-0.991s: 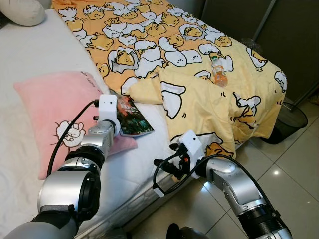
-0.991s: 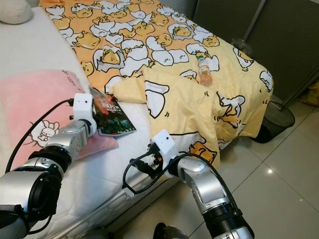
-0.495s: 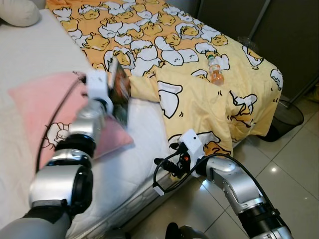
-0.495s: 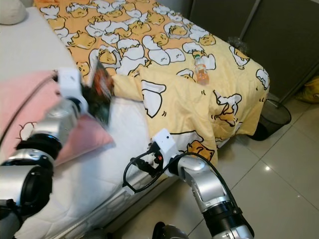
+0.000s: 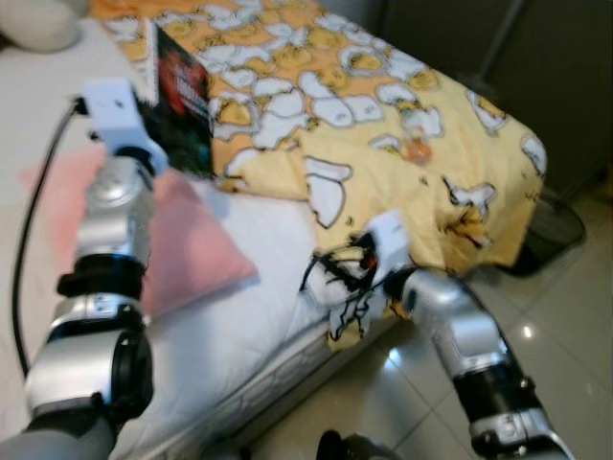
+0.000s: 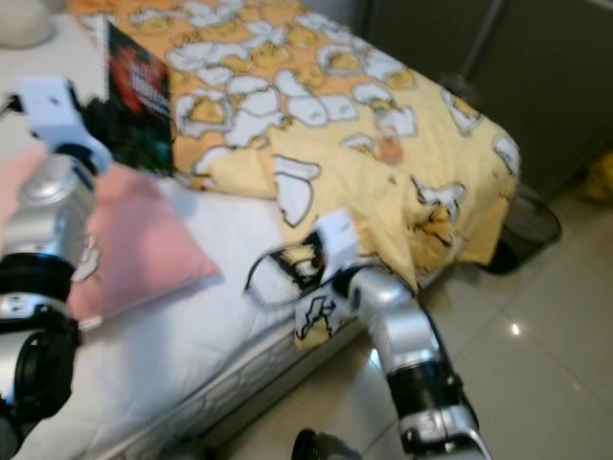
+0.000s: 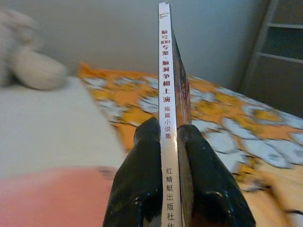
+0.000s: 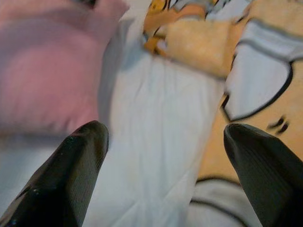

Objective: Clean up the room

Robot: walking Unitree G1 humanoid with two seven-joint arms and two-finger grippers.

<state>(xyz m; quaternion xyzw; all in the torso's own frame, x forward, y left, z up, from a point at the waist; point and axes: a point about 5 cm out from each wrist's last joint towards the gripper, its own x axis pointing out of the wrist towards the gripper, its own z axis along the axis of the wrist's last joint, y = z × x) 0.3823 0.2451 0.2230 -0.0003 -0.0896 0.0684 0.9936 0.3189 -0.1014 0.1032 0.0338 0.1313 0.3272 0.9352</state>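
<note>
I have the left gripper (image 7: 171, 142) clamped on a paperback book (image 5: 182, 113), its two black fingers (image 7: 142, 179) pressed against either cover with the white spine between them, Chinese print running down it. From the head cameras the book stands upright in the air, lifted clear of the bed (image 5: 263, 259), above the far end of the pink pillow (image 5: 192, 249) and near the folded edge of the yellow cartoon-print duvet (image 5: 383, 125). The head views are blurred, so I can't read the cover beyond dark art with red.

My right gripper (image 8: 165, 156) is wide open with nothing between its fingers; it hovers low over the white sheet at the near edge of the bed, the pink pillow to one side of it and the duvet's fold to the other. The right arm (image 5: 450, 326) reaches in from the tiled floor (image 5: 565, 316) side.

A small plastic bottle (image 5: 419, 149) with orange contents lies on the duvet toward the foot-end corner. A plush toy (image 7: 28, 66) sits at the head of the bed, and a dark mesh bin (image 5: 560, 225) stands on the floor by the bed's corner.
</note>
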